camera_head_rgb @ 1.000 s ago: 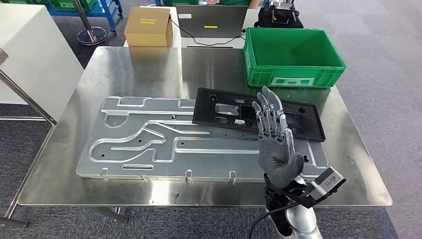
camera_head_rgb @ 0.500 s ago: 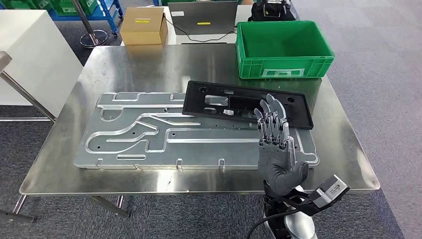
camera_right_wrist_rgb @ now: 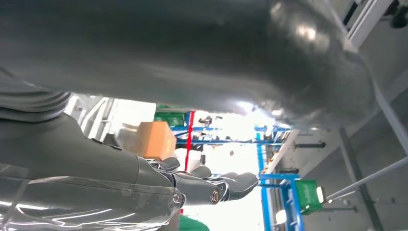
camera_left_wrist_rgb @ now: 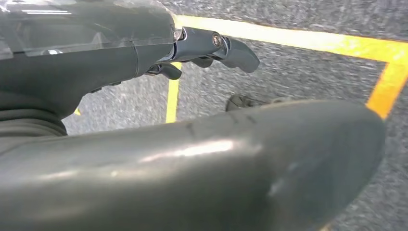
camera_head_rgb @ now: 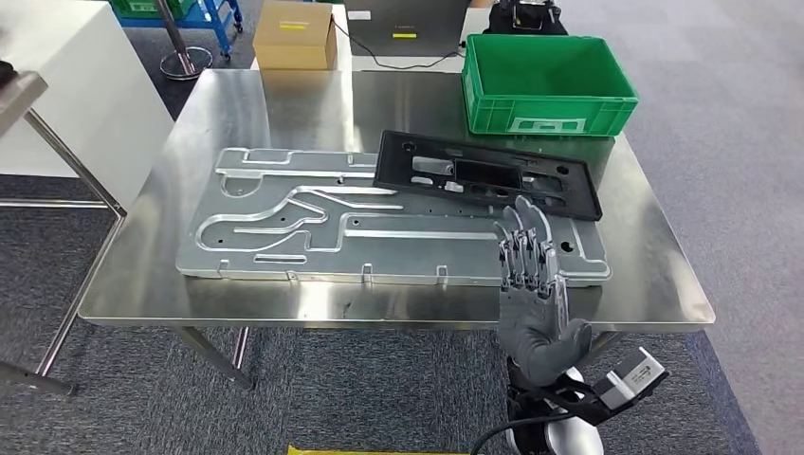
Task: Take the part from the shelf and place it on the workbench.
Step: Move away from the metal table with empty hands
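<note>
Head view is showing my right hand (camera_head_rgb: 533, 284) spread, holding nothing. The black part (camera_head_rgb: 488, 173) is lying on the workbench (camera_head_rgb: 654, 275); I'm judging placement done.

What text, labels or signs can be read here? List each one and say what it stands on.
No text is legible.
White label on the front wall of the green crate: print too small to read.
Yellow sticker on the cardboard box: blurred, unreadable.
Yellow sticker and a white sticker on the laptop lid: both unreadable.
Black part and metal plate: no markings visible.
Yellow floor tape lines: no wording.
</note>
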